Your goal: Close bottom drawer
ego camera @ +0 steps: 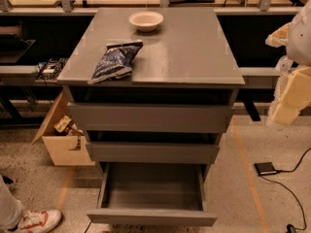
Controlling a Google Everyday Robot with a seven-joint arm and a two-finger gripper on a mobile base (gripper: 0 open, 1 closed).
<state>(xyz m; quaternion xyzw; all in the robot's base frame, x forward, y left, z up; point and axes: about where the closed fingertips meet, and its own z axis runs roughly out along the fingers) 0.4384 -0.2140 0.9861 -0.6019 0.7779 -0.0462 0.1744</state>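
Note:
The bottom drawer (151,216) of the grey cabinet is pulled far out toward me. Its flat handleless front is at the bottom of the view and its shallow grey box (153,186) is empty. The two wider drawer fronts above it, the top one (148,117) and the middle one (151,152), stand only slightly out. My gripper (287,101) shows as blurred cream-coloured parts at the right edge, level with the top drawer. It is to the right of the cabinet, well above the bottom drawer, and touches nothing.
On the cabinet top (194,52) lie a blue snack bag (114,60) and a white bowl (146,20). A cardboard box (60,137) stands on the floor at the left. A person's shoe (36,221) is at the bottom left. A small black device with a cable (266,168) lies at the right.

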